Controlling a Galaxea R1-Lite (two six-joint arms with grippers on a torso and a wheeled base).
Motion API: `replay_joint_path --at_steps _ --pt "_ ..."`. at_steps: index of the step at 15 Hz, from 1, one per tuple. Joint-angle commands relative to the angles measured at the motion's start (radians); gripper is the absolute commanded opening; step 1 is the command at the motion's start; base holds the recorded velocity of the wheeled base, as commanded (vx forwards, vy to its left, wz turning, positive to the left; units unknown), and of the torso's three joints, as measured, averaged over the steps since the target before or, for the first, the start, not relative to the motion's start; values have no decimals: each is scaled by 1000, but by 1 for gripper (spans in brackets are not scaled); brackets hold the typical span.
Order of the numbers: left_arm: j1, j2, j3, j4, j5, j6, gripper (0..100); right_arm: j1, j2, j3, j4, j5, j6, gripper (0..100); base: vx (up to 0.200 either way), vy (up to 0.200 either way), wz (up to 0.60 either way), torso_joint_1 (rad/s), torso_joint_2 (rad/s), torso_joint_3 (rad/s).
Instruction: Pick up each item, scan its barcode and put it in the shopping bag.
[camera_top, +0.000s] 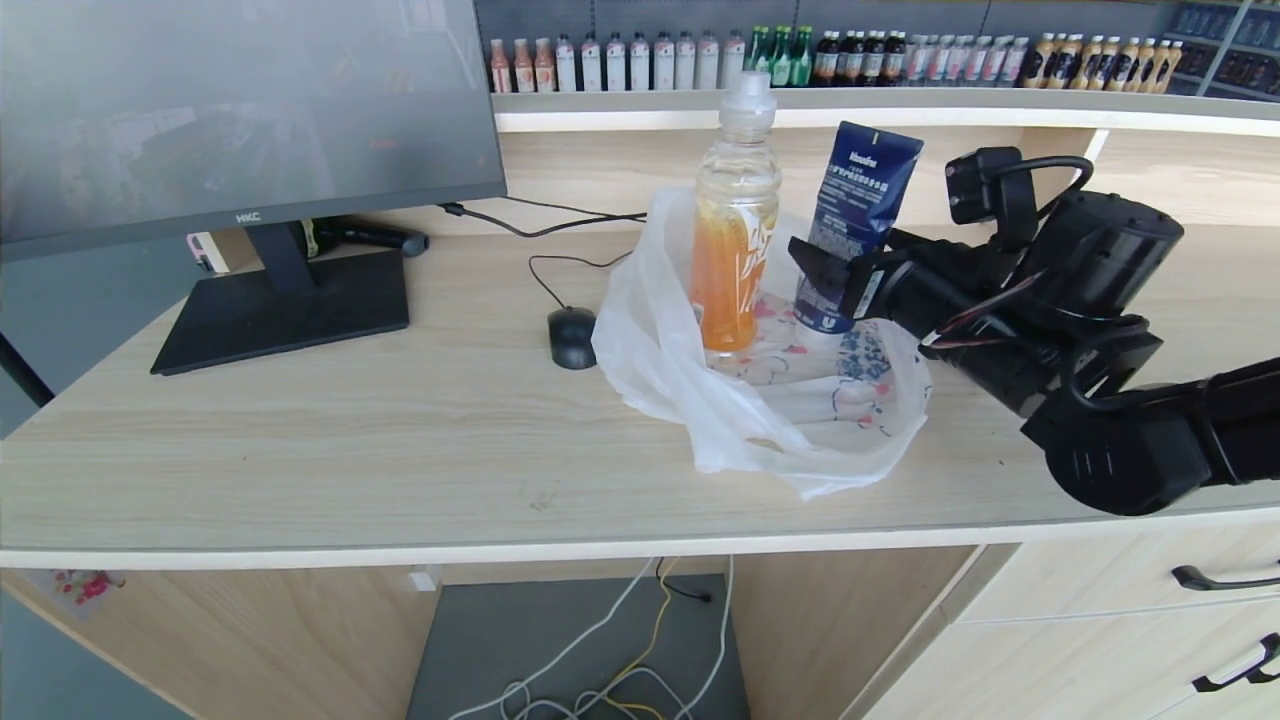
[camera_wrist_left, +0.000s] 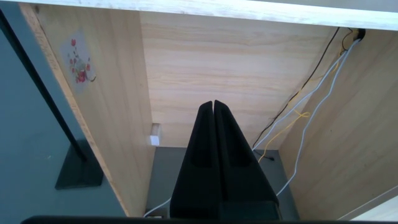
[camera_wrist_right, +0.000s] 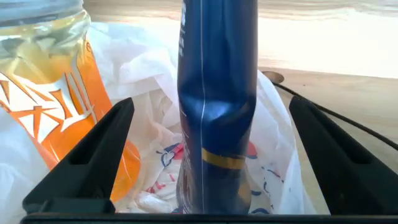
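A white plastic shopping bag (camera_top: 690, 400) lies open on the wooden counter (camera_top: 400, 440). Inside it stand an orange drink bottle (camera_top: 735, 240) with a clear cap and a dark blue tube (camera_top: 862, 190), upright on its cap. My right gripper (camera_top: 835, 285) is open at the tube's lower part. In the right wrist view its fingers (camera_wrist_right: 93, 155) stand wide on either side of the tube (camera_wrist_right: 217, 93) without touching it, and the bottle (camera_wrist_right: 56, 93) is beside it. My left gripper (camera_wrist_left: 214, 118) is shut and holds nothing, below the counter's edge.
A monitor (camera_top: 240, 110) on a black stand sits at the back left, with a dark handheld device (camera_top: 365, 237) behind it. A black mouse (camera_top: 572, 338) and its cable lie just left of the bag. Shelved bottles (camera_top: 800, 58) line the back. Drawers (camera_top: 1200, 580) sit below at right.
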Motion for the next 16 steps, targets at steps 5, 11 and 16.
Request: replay_joint_path --at_steps 5,11,16 --pt "0 0 0 0 0 0 0 -4 -398 302 -4 -45 40 100 0 0 0 0 0 0" --pt "0 0 0 0 0 0 0 -12 -898 919 0 -100 106 100 0 0 0 0 0 0" --pt "0 0 0 0 0 3 0 -9 -1133 1055 280 -99 81 100 0 0 0 0 0 0"
